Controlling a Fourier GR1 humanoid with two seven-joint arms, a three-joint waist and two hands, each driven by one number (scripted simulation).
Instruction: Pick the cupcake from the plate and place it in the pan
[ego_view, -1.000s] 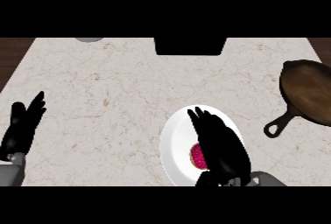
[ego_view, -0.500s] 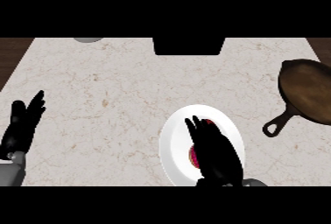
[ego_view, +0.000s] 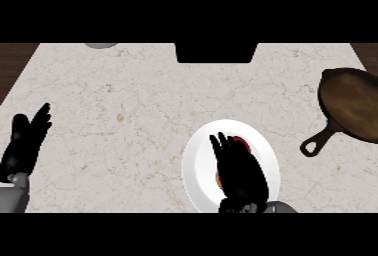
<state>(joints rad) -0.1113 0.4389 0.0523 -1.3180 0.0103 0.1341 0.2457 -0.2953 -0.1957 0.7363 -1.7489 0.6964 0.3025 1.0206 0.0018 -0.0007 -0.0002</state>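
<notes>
R hand lies over the white plate at near centre-right of the counter, fingers straight, released, grasping nothing. Cupcake on the plate, mostly hidden under the hand; only red bits show. Pan sits far right, apart from the plate, handle toward it. L hand rests open at left edge, fingers up.
</notes>
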